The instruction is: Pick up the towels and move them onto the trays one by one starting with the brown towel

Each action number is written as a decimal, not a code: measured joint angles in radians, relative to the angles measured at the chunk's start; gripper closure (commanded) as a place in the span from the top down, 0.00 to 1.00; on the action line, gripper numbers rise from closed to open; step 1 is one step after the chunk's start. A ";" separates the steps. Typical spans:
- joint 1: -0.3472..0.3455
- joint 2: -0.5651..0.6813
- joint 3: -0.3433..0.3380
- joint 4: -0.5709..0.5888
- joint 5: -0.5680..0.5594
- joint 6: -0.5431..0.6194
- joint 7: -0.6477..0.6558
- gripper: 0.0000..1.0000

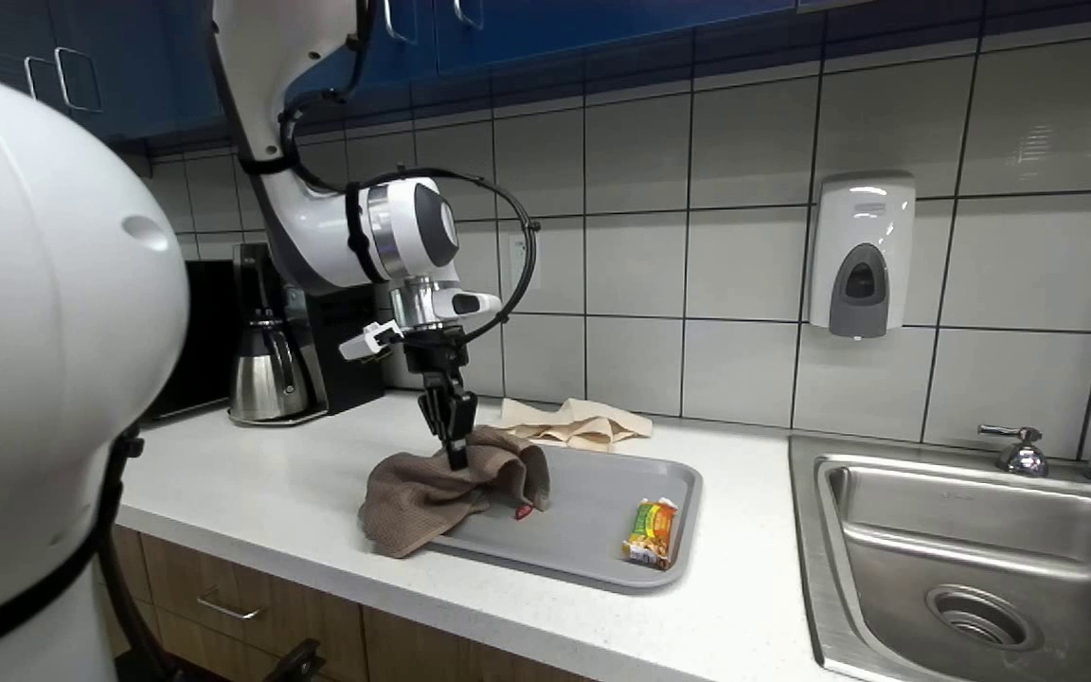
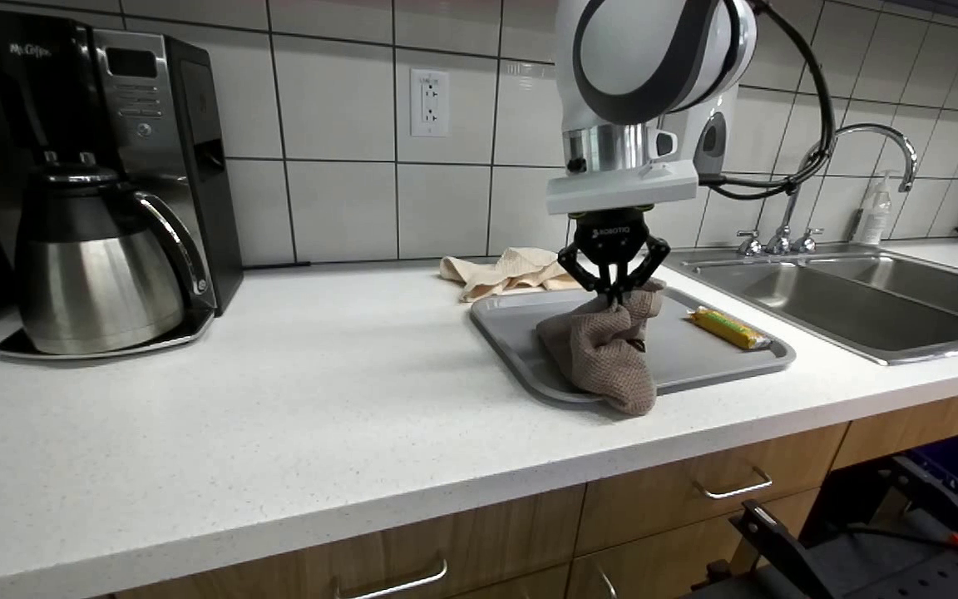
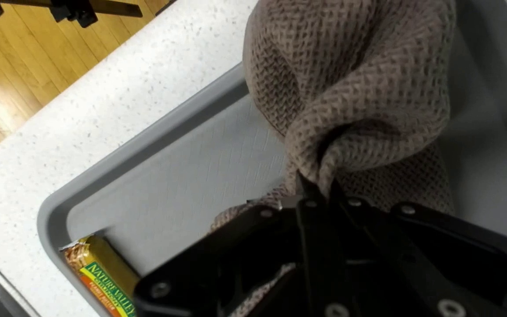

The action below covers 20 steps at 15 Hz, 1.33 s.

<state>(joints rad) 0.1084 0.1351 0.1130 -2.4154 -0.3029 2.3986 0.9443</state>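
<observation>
The brown towel (image 1: 422, 493) lies bunched over one end of the grey tray (image 1: 583, 516) in both exterior views (image 2: 612, 358). Part of it reaches past the tray's front edge. My gripper (image 1: 456, 455) points down with its fingertips shut on a fold of the towel. In the wrist view, the fingertips (image 3: 317, 187) pinch this fold of the towel (image 3: 368, 88) above the tray (image 3: 170, 185). The beige towel (image 1: 579, 421) lies crumpled behind the tray, near the wall, and shows in an exterior view (image 2: 512, 268). Only one tray is in view.
A snack bar (image 1: 652, 533) lies on the tray's far end, by the sink (image 1: 815, 568). A small red piece (image 1: 524, 511) shows beside the brown towel. A coffee maker with a steel carafe (image 2: 101, 283) stands at the counter's opposite end. A tiled wall (image 2: 338, 208) backs the counter.
</observation>
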 measured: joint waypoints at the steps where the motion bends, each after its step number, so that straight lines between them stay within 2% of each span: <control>1: 0.006 0.012 -0.007 0.003 -0.004 0.000 0.007 0.01; 4: 0.023 0.043 -0.027 0.012 -0.008 0.000 0.021 0.01; 5: 0.029 0.052 -0.032 0.016 -0.008 0.000 0.024 0.30; 6: 0.033 0.059 -0.036 0.019 -0.008 0.000 0.026 0.31; 8: 0.040 0.064 -0.038 0.023 -0.006 -0.001 0.027 0.44; 15: 0.088 -0.009 -0.016 0.028 0.055 -0.051 0.007 0.97; 20: 0.096 -0.124 0.003 0.028 0.074 -0.118 -0.014 1.00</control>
<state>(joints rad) 0.2040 0.0110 0.1157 -2.3874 -0.2284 2.2803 0.9305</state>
